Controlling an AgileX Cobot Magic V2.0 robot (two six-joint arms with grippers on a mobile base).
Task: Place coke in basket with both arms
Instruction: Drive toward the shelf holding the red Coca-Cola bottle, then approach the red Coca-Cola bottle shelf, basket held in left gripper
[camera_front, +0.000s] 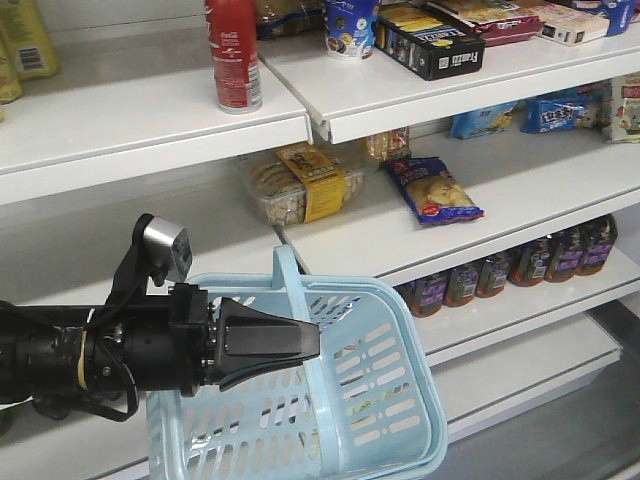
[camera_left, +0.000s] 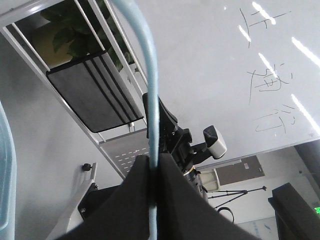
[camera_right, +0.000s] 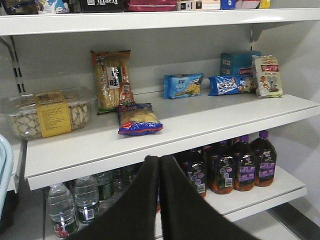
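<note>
The coke (camera_front: 232, 55), a red bottle with white script, stands upright on the top left shelf, above and behind the arm. The light-blue basket (camera_front: 385, 375) hangs low in front of the shelves. Its hoop handle (camera_front: 288, 272) runs through my left gripper (camera_front: 312, 340), which is shut on it. In the left wrist view the handle (camera_left: 150, 75) rises from between the pressed-together jaws of the left gripper (camera_left: 154, 161). My right gripper (camera_right: 160, 158) is shut with nothing in it, facing the lower shelves well below the coke. A sliver of the basket (camera_right: 3, 170) shows at its left.
A clear box of snacks (camera_front: 300, 180) and a blue snack bag (camera_front: 432, 188) lie on the middle shelf. Dark juice bottles (camera_front: 520, 262) line the lower shelf, with water bottles (camera_right: 75, 202) to their left. Boxes and a cup (camera_front: 350, 25) sit on the top right shelf.
</note>
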